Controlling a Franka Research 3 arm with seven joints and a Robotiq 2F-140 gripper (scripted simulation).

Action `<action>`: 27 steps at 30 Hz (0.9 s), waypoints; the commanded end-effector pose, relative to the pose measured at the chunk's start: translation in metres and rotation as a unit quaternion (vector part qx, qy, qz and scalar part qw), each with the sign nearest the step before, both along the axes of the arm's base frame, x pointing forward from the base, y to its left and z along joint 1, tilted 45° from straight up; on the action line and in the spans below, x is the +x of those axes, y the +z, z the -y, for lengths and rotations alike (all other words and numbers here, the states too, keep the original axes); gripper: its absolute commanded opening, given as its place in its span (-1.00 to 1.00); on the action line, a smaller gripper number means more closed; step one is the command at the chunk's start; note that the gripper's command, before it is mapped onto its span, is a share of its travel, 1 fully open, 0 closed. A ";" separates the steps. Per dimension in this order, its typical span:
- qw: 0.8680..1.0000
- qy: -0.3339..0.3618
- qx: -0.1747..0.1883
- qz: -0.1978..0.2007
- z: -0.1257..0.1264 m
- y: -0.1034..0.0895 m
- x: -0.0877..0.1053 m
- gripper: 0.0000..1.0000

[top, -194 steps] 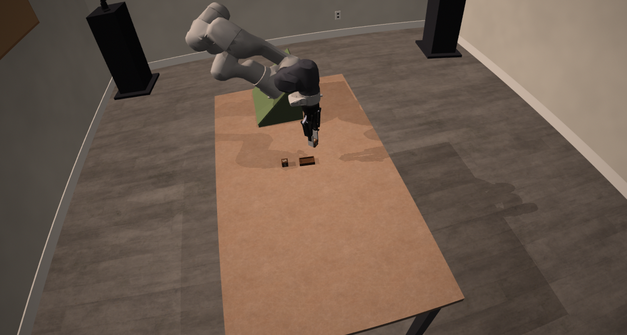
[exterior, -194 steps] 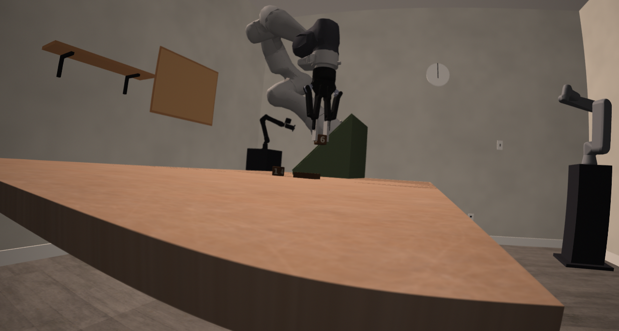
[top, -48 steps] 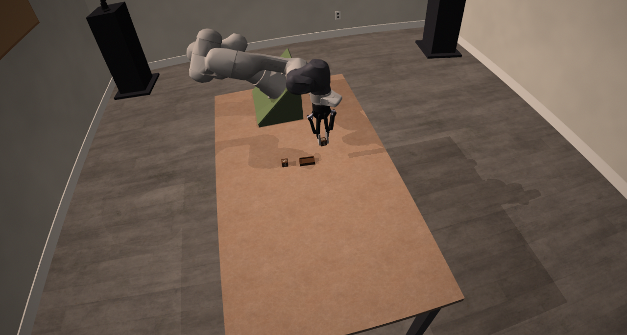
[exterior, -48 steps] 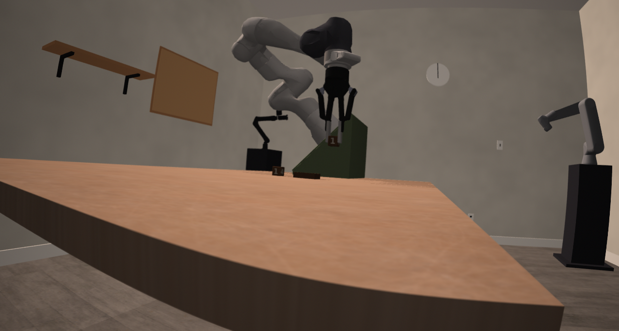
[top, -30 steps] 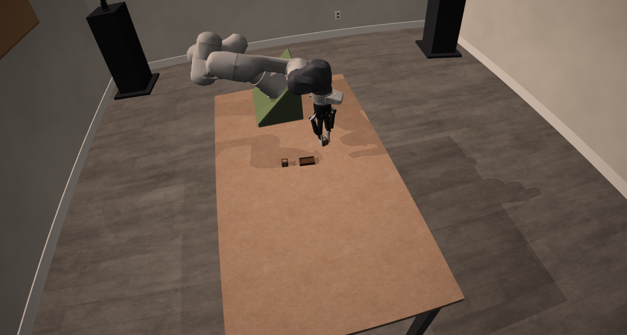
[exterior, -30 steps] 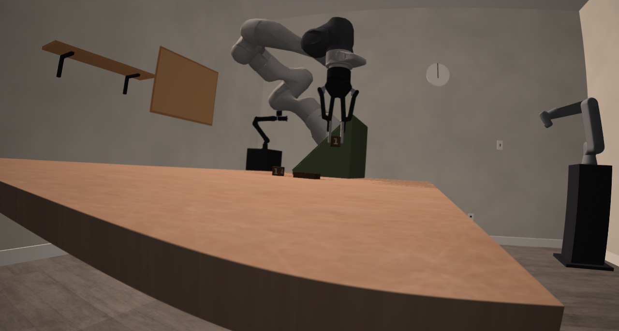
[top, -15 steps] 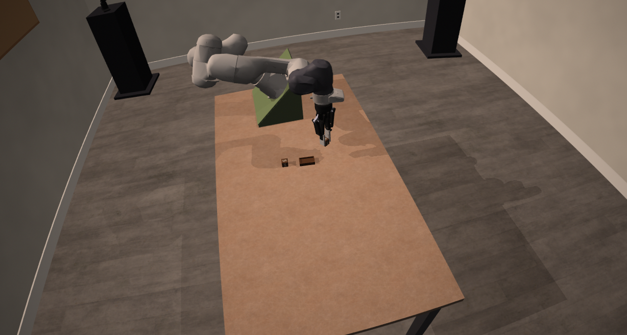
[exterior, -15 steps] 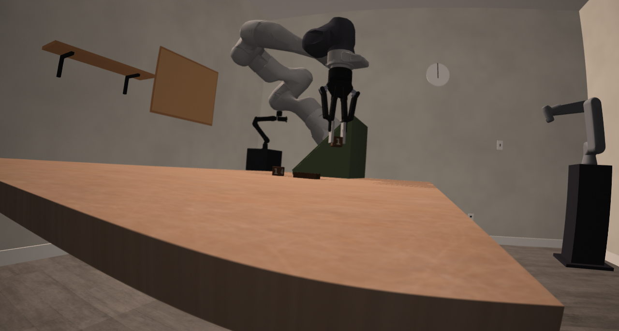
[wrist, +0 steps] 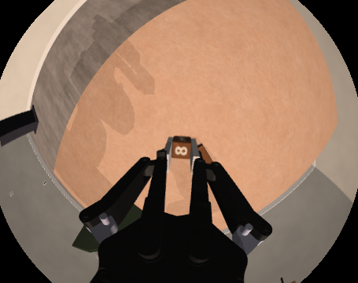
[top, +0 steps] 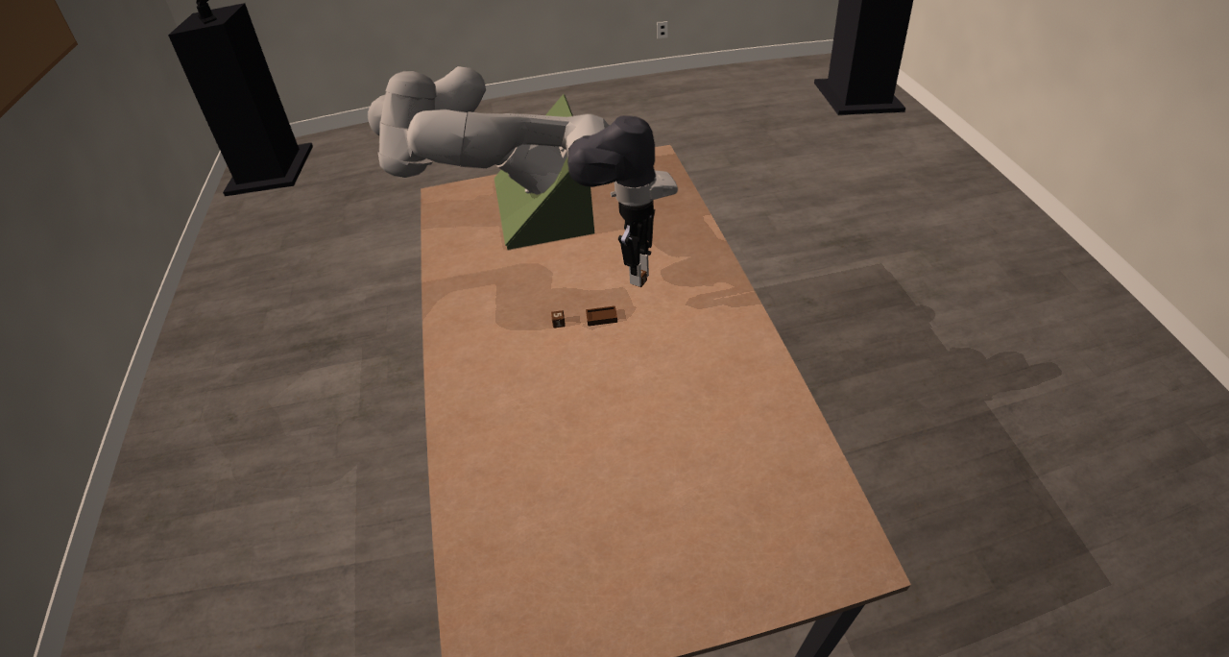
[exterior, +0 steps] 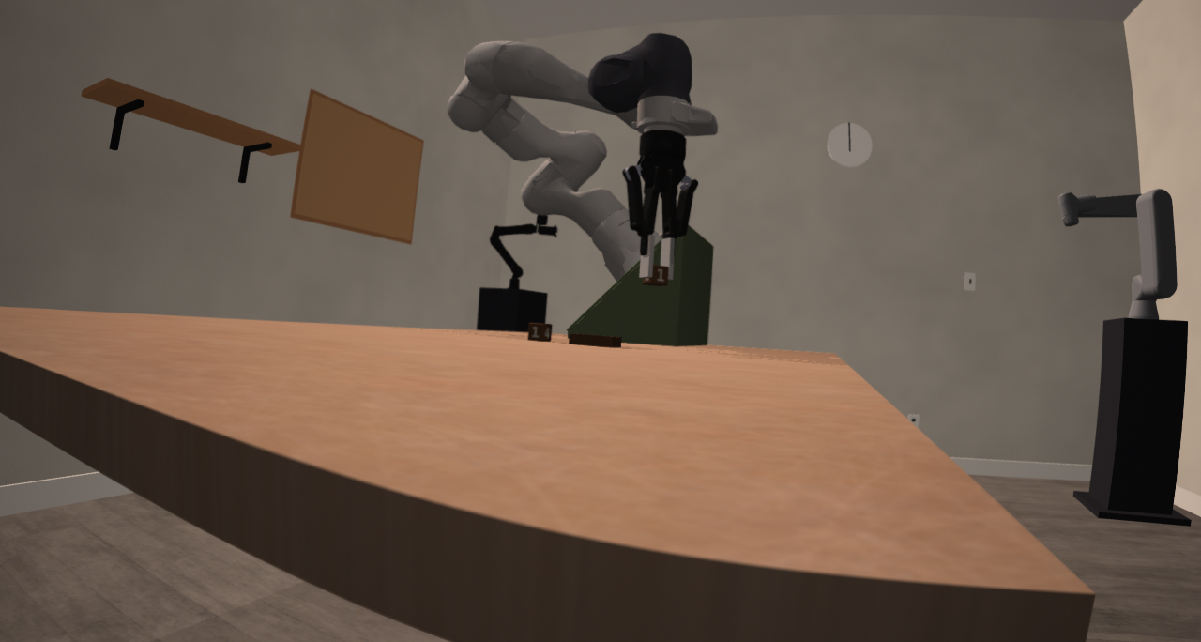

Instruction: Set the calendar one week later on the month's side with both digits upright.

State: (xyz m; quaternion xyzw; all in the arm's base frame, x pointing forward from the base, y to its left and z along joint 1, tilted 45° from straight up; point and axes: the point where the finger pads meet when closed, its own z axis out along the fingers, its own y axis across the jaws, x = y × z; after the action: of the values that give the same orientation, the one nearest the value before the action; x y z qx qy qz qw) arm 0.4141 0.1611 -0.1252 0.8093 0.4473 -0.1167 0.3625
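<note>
Left to right, top view. Loose cube (top: 557, 319) (exterior: 539, 331) at left, resting on the bench (top: 644, 481) (exterior: 587, 453) (wrist: 245, 79), outside the tray; 5 on its top, 1 on a side face in the exterior view, the mark beside that 1 hard to read. Just right of it, apart by a small gap: tray (top: 601, 321) (exterior: 594, 342) (wrist: 204, 154), flat, no cube in it, long axis running roughly left-right, in line with the loose cube. Month name not legible.

Right of the tray, and over toward the green mount (top: 549, 214) (exterior: 694, 294) (wrist: 84, 237): gripper (top: 639, 278) (exterior: 656, 268) (wrist: 181, 145), closed on the held cube (top: 643, 273) (exterior: 660, 275) (wrist: 181, 150), up in the air. 8 shows in the wrist view, 1 in the exterior view.

Key relation: tray lies left of the gripper, lower, and farther out from the mount. Only 1 arm, so no choice of arm. Tray edge looks slanted against the fingers in the wrist view; next move likely needs travel left and outward, with yaw squared to the long axis before lowering. Probably 0 of 2 cubes placed. Risk: skewed cube catching the rim, or wrong digit facing the month side.
</note>
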 end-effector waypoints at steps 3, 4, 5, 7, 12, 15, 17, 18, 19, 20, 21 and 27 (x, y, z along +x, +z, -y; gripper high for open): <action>0.995 0.069 -0.017 -0.072 0.000 0.000 0.002 -0.68; 0.994 0.077 -0.018 -0.079 0.000 -0.001 0.002 -0.68; 0.993 0.083 -0.019 -0.085 0.000 -0.001 0.001 -0.68; 0.991 0.094 -0.021 -0.096 0.000 -0.002 0.001 -0.68; 0.985 0.118 -0.026 -0.120 -0.001 -0.003 0.001 -0.68; 0.980 0.138 -0.030 -0.139 -0.002 -0.004 0.001 -0.68; 0.977 0.149 -0.032 -0.150 -0.002 -0.004 0.001 -0.68; 0.975 0.155 -0.033 -0.156 -0.002 -0.004 0.001 -0.68; 0.974 0.157 -0.033 -0.157 -0.002 -0.004 0.001 -0.68; 0.971 0.166 -0.035 -0.166 -0.003 -0.005 0.001 -0.68; 0.969 0.172 -0.036 -0.172 -0.003 -0.005 0.001 -0.68; 0.960 0.196 -0.040 -0.196 -0.004 -0.006 0.001 -0.68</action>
State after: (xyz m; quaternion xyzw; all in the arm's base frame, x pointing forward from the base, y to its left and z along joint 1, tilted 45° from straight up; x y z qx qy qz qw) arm 0.4130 0.1658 -0.1320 0.6941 0.6106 -0.1922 0.3292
